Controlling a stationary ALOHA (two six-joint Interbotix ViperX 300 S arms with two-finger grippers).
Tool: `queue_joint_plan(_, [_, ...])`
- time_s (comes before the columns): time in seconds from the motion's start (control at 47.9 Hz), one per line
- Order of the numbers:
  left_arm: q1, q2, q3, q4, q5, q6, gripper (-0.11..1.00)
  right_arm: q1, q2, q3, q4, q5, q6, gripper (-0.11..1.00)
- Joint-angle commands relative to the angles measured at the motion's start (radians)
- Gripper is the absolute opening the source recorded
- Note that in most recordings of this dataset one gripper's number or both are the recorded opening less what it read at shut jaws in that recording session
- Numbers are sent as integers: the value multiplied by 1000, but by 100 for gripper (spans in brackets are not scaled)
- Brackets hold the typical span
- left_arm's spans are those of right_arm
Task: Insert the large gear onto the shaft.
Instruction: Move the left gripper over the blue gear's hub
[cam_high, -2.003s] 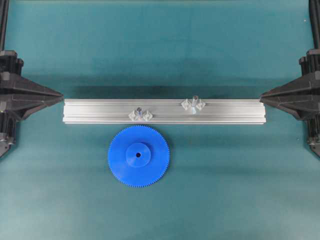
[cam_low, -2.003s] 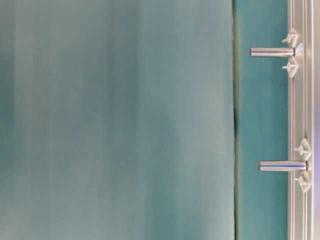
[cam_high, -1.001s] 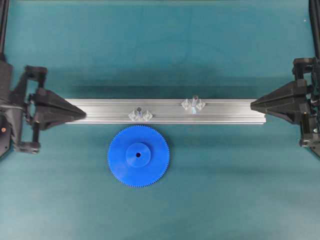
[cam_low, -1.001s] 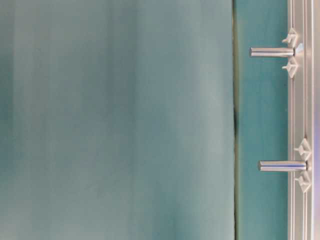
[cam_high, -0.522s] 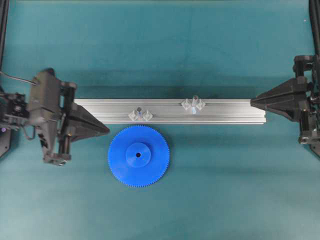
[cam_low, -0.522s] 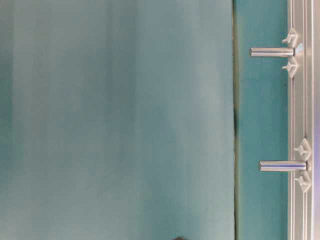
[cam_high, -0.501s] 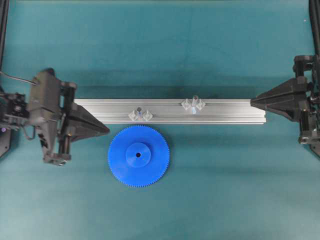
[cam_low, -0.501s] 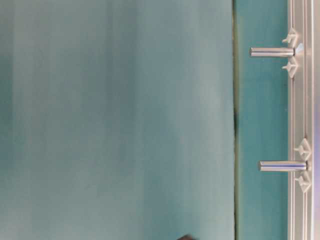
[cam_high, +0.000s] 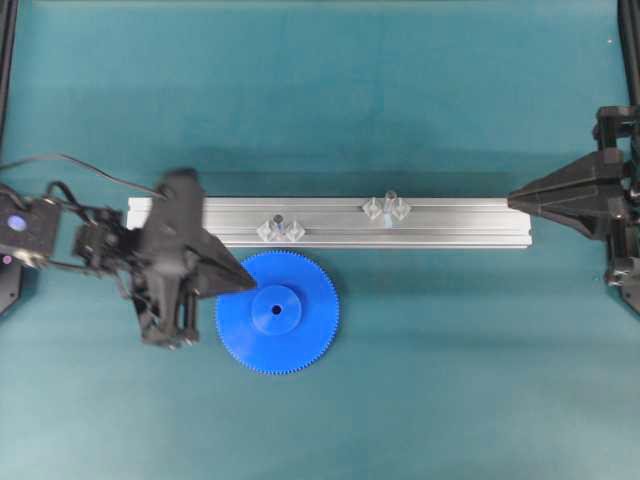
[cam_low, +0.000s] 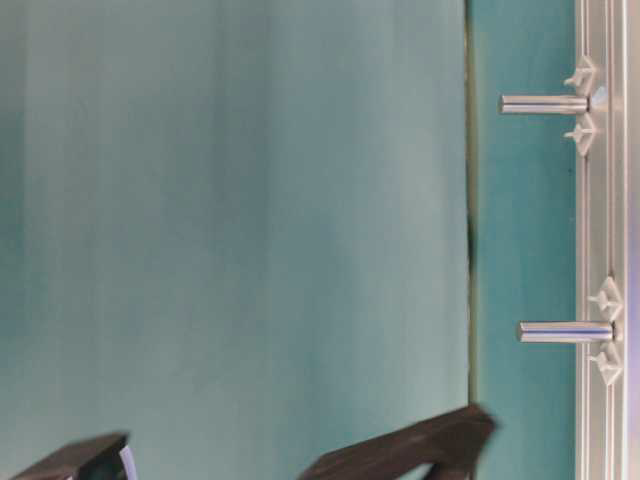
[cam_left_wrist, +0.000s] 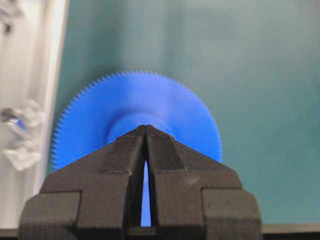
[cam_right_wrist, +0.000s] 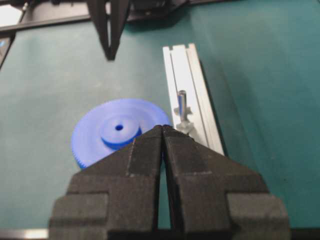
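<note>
- The large gear (cam_high: 277, 312) lies flat on the green mat (cam_high: 430, 400), hub up, centre hole showing, just in front of the aluminium rail (cam_high: 450, 222) — it hasn't budged in the last two seconds.
- What has changed is me: my left gripper (cam_high: 243, 283) has swept in from the left edge of the overhead view, and its tip now sits over the gear's left rim.
- In my left wrist view the blue disc fills the middle, right past my closed fingertips (cam_left_wrist: 162, 150) — so I judge this as the approach, with no grasp yet.
- My left jaws are pressed together, holding nothing; I'd need to spread them before I can take the gear.
- The shaft (cam_high: 390, 202) stands upright on the rail between its two clear brackets, well to the right of the gear, still bare.
- A second pin (cam_high: 279, 220) with its own brackets stands on the rail just behind the gear.
- My left arm reaches out low and angled toward the gear, cable trailing behind.
- My right gripper (cam_high: 515, 200) waits at the rail's right end, jaws together too, empty, barely shifted.
</note>
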Motion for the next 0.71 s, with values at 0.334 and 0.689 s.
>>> queue_joint_plan(0.334, [-9,117,-107,2,51,-2,2,-3,-2,-5,-2,34,9,8])
queue_joint_plan(0.689, [-9,176,-195,2,233,2,2,-3,-5,6,-2,32,11,8])
